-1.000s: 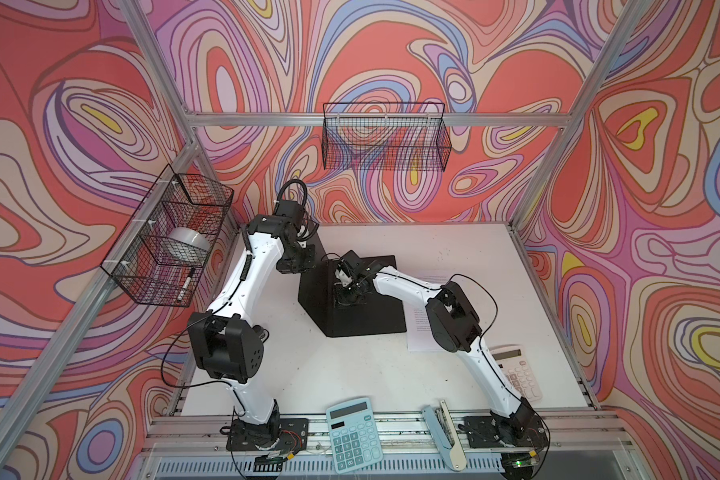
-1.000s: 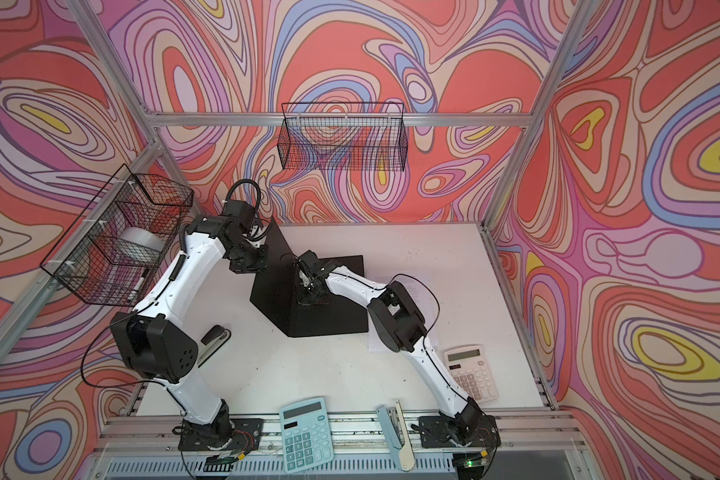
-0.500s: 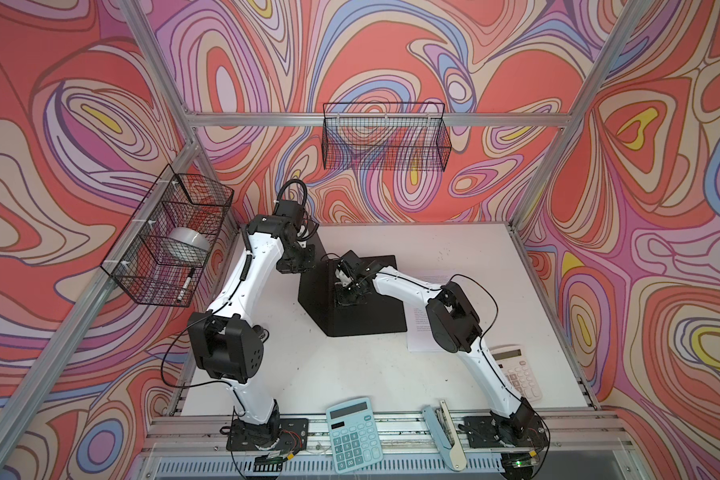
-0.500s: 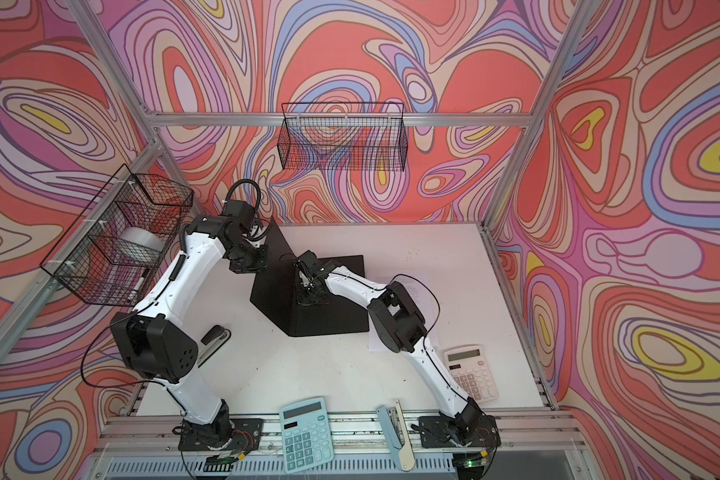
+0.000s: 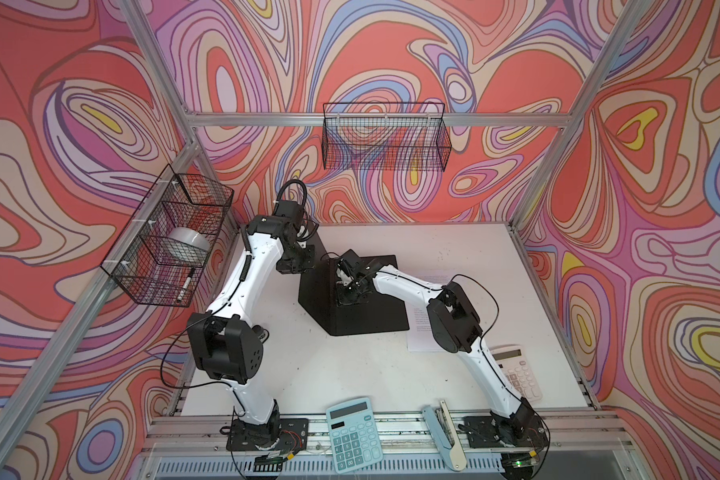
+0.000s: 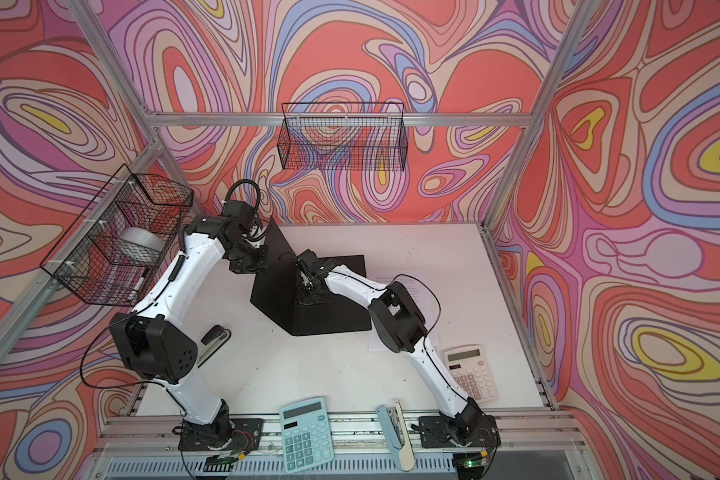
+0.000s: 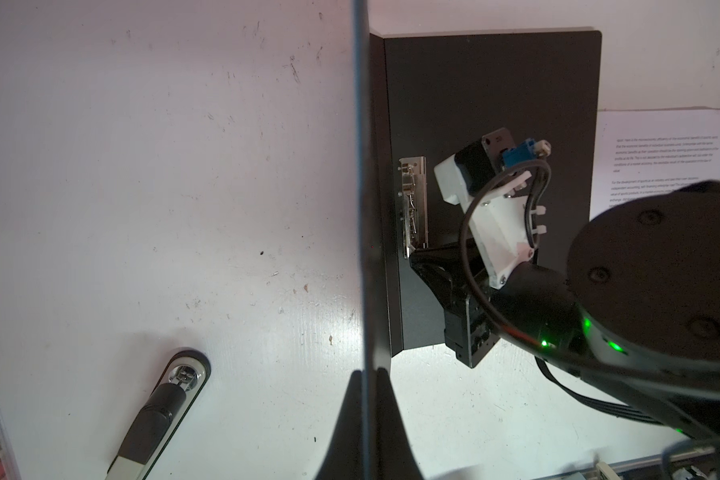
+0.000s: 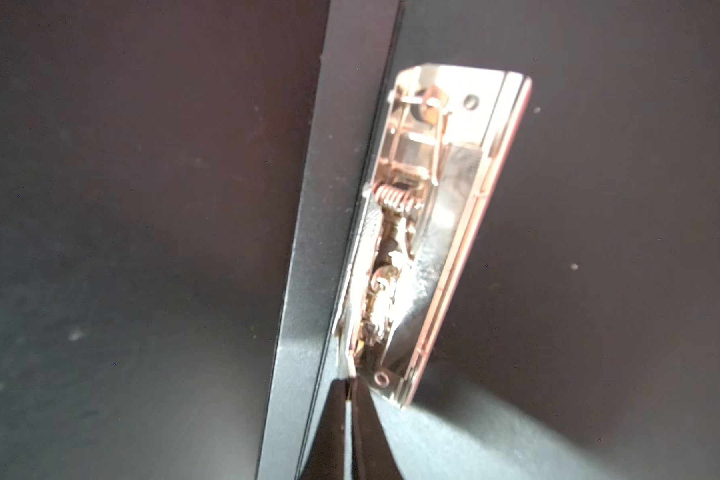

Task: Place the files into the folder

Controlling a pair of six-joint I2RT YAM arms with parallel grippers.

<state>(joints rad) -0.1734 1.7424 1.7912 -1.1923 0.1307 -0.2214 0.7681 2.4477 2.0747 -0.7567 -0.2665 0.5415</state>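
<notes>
The folder has shifted slightly to the right this past second, my right gripper with it: my left fingers (image 7: 352, 401) still pinch the raised cover (image 7: 362, 166) of the folder (image 5: 358, 307), my right fingers (image 8: 341, 411) stay pressed together on the lever end of the metal clip (image 8: 425, 232), and the files (image 7: 661, 166) lie on the tabletop (image 5: 329, 374) just beside it, so I judge loading hasn't begun

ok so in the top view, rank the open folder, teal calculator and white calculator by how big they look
1. folder, clearly largest
2. teal calculator
3. white calculator, though unsure: the teal one sits nearer the camera, and the right arm covers part of the white one
</notes>
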